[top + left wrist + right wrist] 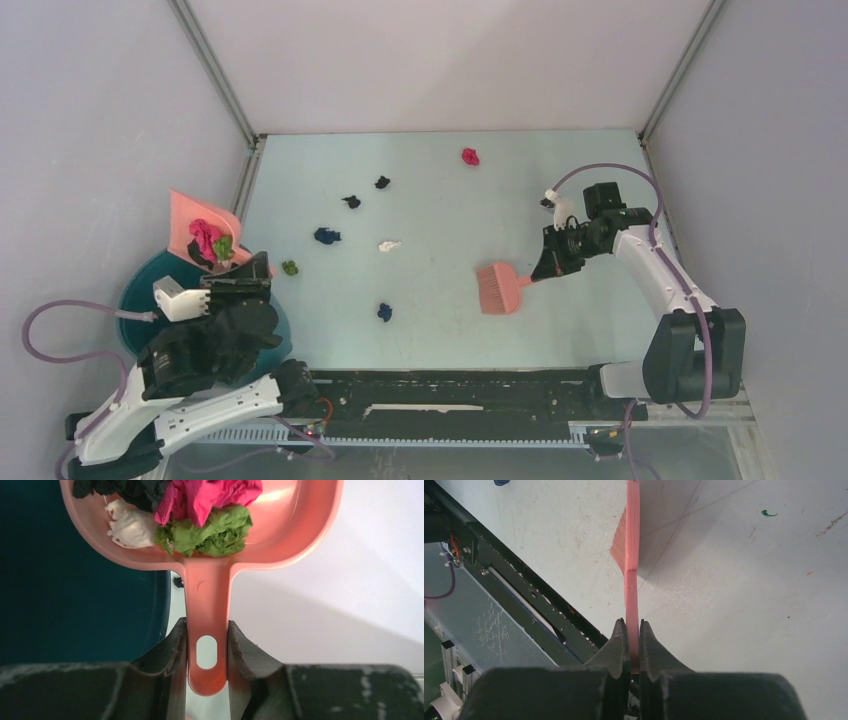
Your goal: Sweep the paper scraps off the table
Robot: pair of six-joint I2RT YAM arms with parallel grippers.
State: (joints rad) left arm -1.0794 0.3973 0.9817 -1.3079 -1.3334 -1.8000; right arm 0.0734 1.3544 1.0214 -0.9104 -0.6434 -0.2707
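Mint table point(450, 200) holds paper scraps point(327, 236); grey walls point(450, 60)

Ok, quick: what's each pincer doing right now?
Left pincer: closed on the dustpan handle.
Right pincer: closed on the brush handle.

On the worktop point(440, 330), paper scraps point(327, 236) lie left of and behind the brush point(497, 288); farther left, a dustpan point(186, 214) holding more scraps hangs over a bucket point(135, 295).
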